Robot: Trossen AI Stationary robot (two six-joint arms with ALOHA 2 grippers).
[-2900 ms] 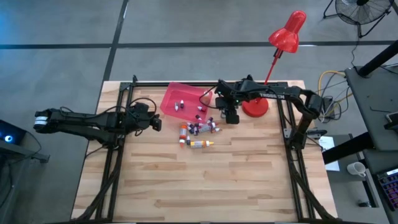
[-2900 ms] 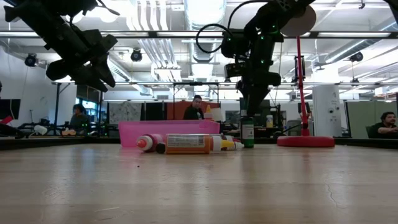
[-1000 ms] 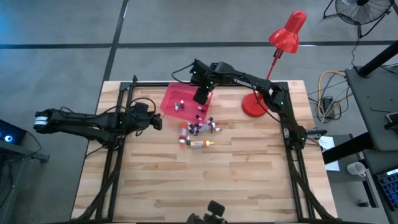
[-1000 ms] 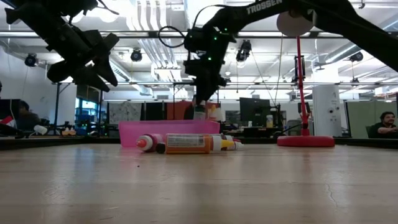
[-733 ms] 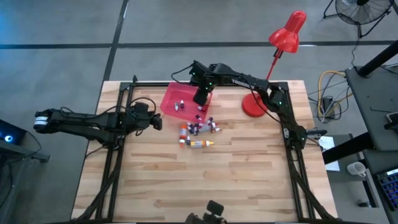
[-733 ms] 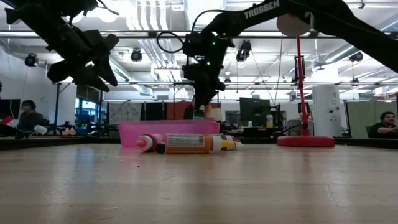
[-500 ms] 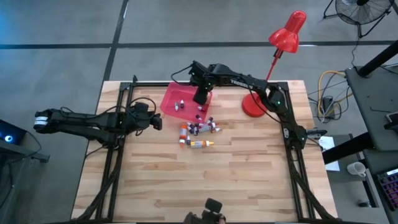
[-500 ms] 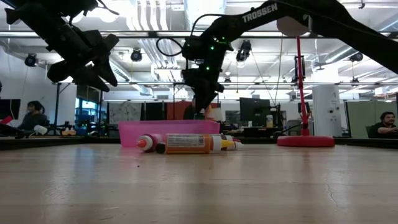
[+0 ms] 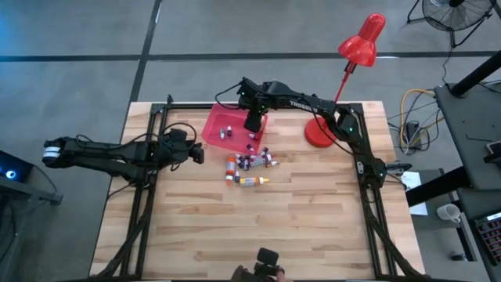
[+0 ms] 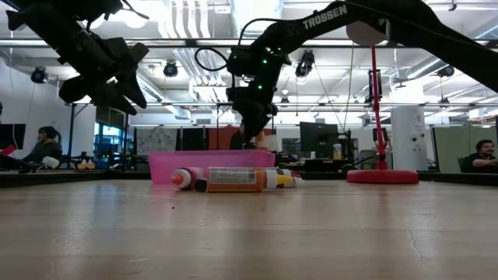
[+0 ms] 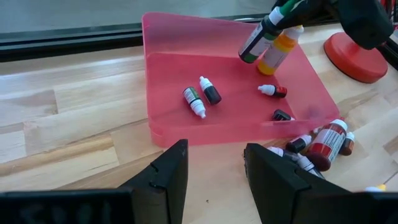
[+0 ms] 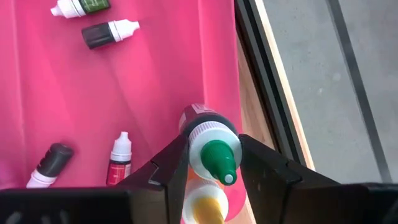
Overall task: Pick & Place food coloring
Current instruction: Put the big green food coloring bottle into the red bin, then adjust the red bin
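**Q:** Four small dropper bottles lie loose in the pink tray (image 11: 168, 81); which are they?

**A:** A green-labelled bottle (image 11: 194, 101) and a dark bottle (image 11: 209, 91) lie side by side near the tray's middle. A red bottle (image 11: 272, 91) with a white tip and a white-capped dark bottle (image 11: 282, 115) lie closer to the wall facing the loose pile. All four lie on their sides.

**Q:** Where is the working gripper, and what does it hold?

**A:** The right gripper (image 12: 212, 163) hangs over the tray's far side, its fingers closed on a larger green-capped bottle (image 12: 208, 140), which sits tilted between them, cap toward the wrist camera. An orange-yellow bottle (image 11: 278, 51) shows directly beside it, touching or nearly so; whether it is also gripped cannot be told.

**Q:** What lies outside the tray?

**A:** A cluster of food coloring bottles (image 9: 249, 164) rests on the wooden table (image 9: 313, 227) just beside the tray's near wall, among them a dark red bottle (image 11: 326, 141) and, in the low view, a long orange bottle (image 10: 233, 180) on its side. A red desk lamp (image 9: 356, 48) stands on its round base near the tray, beside the right arm.

**Q:** And the other arm?

**A:** The left gripper (image 11: 214, 168) waits above the table's left side, well apart from the tray, fingers parted and empty.
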